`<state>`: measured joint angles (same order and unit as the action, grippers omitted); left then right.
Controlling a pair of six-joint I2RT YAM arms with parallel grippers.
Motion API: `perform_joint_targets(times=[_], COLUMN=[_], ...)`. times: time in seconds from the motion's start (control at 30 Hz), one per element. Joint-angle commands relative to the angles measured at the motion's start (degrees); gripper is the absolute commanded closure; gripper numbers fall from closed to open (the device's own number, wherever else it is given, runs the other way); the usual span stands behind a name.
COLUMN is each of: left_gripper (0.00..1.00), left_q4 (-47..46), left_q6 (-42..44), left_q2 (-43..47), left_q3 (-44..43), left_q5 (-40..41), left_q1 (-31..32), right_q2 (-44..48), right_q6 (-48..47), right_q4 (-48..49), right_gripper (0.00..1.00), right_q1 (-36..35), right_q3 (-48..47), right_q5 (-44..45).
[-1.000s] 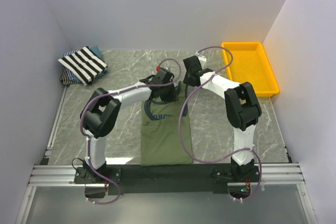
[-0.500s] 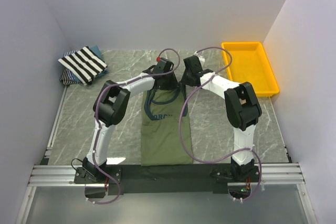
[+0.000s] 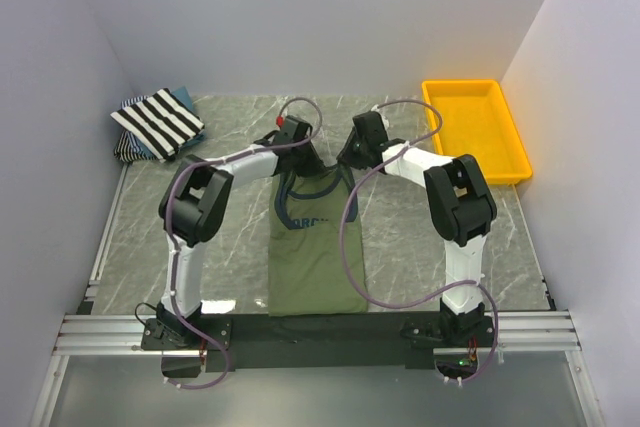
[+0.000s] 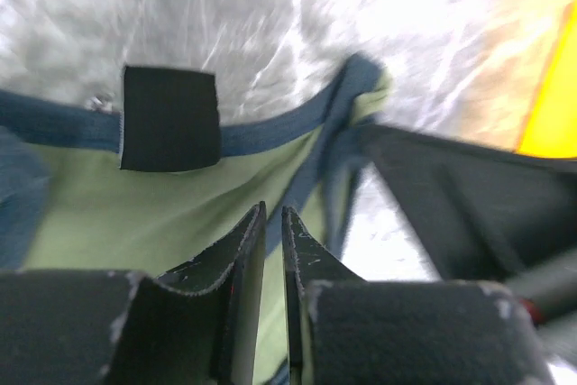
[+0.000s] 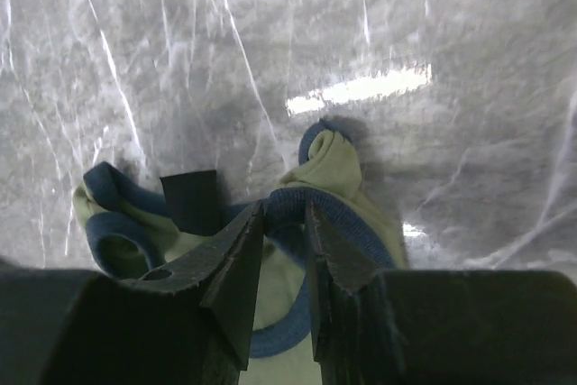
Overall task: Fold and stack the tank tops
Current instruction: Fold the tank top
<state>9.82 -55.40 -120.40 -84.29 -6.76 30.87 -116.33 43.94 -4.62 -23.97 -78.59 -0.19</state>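
Observation:
The olive-green tank top (image 3: 315, 257) lies flat in the middle of the table, hem toward the arms and chest print up. My left gripper (image 3: 298, 161) is at the middle of its neckline. In the left wrist view its jaws (image 4: 273, 209) are closed to a thin slit over the green cloth (image 4: 135, 205), seemingly pinching it. My right gripper (image 3: 347, 161) is at the right shoulder, opening around the navy-trimmed strap (image 5: 338, 164), which bulges between its jaws (image 5: 284, 209). The black-and-white striped tank top (image 3: 160, 119) lies folded on a bluish one (image 3: 184, 99) at the far left.
A yellow plastic tray (image 3: 470, 122) stands at the far right against the wall. White walls close the table at the left, back and right. Purple cables hang from both arms over the tank top. A black bar runs along the near edge.
My left gripper has moved away from the arm bases and to the left, still near the neckline's middle. The neckline now lies spread wider. The right gripper has barely shifted.

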Motion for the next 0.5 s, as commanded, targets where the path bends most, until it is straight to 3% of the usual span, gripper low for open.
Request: perform_joint_targets(times=[0.0, 0.33, 0.47], left_gripper=[0.81, 0.82, 0.77], left_q4=[-4.0, -3.7, -2.1], left_q6=[0.1, 1.2, 2.1], left_q2=[6.2, 13.1, 18.8], left_q3=[0.7, 6.2, 10.5], left_q5=[0.2, -1.1, 0.0], left_q1=[-0.2, -0.2, -0.3], right_q2=[0.1, -3.5, -3.0], right_q6=[2.9, 5.4, 5.3], right_q4=[4.2, 7.9, 9.4], right_gripper=[0.67, 0.62, 0.61], right_q1=[0.1, 0.2, 0.4], right_q3=[1.9, 1.9, 3.5], right_q5=[-1.6, -4.5, -4.4])
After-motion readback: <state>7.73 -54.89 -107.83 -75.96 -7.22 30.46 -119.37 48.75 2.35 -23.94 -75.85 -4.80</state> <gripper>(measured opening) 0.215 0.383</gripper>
